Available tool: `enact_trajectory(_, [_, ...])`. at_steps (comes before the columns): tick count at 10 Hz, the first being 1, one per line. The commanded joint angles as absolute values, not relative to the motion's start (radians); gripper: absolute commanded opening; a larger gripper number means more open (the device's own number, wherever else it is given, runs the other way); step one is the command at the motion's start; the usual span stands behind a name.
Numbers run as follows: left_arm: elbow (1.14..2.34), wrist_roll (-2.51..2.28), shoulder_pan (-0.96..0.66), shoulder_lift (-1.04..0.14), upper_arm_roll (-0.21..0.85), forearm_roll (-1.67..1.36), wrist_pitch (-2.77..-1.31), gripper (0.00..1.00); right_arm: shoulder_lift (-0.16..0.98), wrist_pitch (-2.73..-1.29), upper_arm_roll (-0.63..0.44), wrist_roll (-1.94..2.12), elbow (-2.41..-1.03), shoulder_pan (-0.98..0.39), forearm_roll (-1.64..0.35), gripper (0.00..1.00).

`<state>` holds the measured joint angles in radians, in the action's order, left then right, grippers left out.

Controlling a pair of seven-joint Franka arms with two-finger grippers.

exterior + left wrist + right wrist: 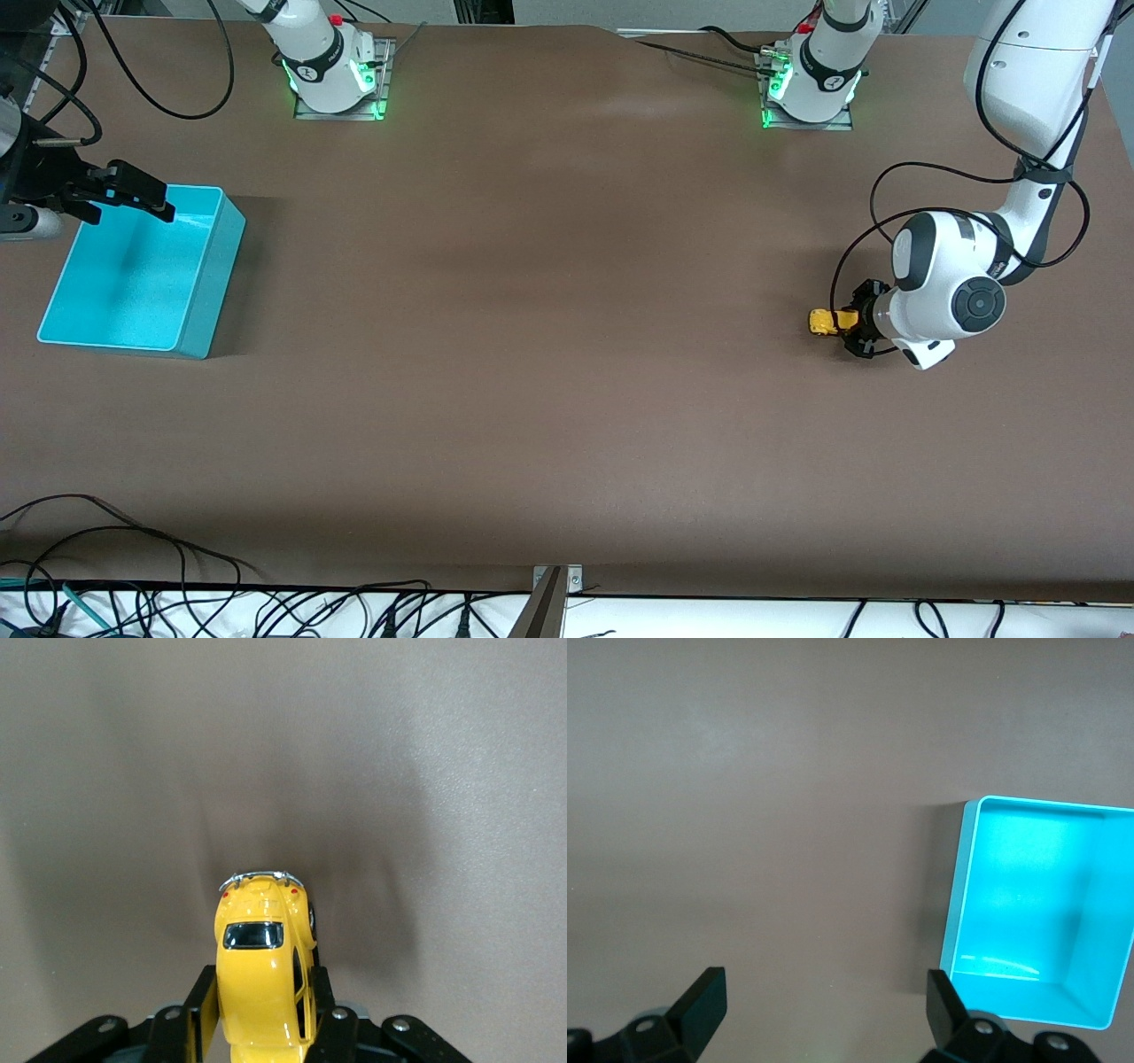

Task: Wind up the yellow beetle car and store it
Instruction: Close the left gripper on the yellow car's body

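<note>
My left gripper (849, 329) is clamped on the tiny yellow beetle-shaped toy car with dark windows (824, 322), down at the brown table (567, 372) near the edge at the left arm's end, about midway between the edge where the bases stand and the edge nearest the front camera; in my left wrist view the two black fingers (202, 1014) press the car's flanks (262, 970) around the doors, and its chrome bumper end points away from my palm. The car looks to sit on or just above the tabletop, and I cannot tell whether its wheels touch. I judge the step in hand to be the winding: to do it well I should keep the wheels pressed firmly onto the surface and drag the car straight along its own length, no sideways skid, so the spring takes up tension and the wheels do not slip. My grip sits toward one end of the body, so I should press evenly or the free end may lift. I must not let go until the car is where it should run or be stored. My right gripper (133, 193) waits with its jaws spread wide and nothing in them, over the rim of the open teal plastic rectangular bin (208, 275) that stands by the table edge at the right arm's end; the bin looks empty, so storing is not yet done
</note>
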<state>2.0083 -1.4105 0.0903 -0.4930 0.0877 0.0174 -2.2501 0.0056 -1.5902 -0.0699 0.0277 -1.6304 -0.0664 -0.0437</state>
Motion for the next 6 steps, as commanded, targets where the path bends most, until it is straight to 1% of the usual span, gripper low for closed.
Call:
enact_trajectory(1, [2.01,-1.469,0.055,-0.459,0.09,0.046,-2.229,0.0,-0.008,-1.58,-0.066,0.02,-1.631,-0.063,-0.061,1.0])
enact_trajectory(3, [1.993,-1.598,0.034,-0.451,0.132,0.044,-2.232,0.0,-0.009,-1.578,-0.066,0.02,-1.631,-0.063,-0.061,1.0])
enact_trajectory(6, [1.994,-1.66,0.028,-0.486,0.164,0.038,-2.29,0.0,-0.009,-1.578,-0.064,0.02,-1.631,-0.063,-0.061,1.0])
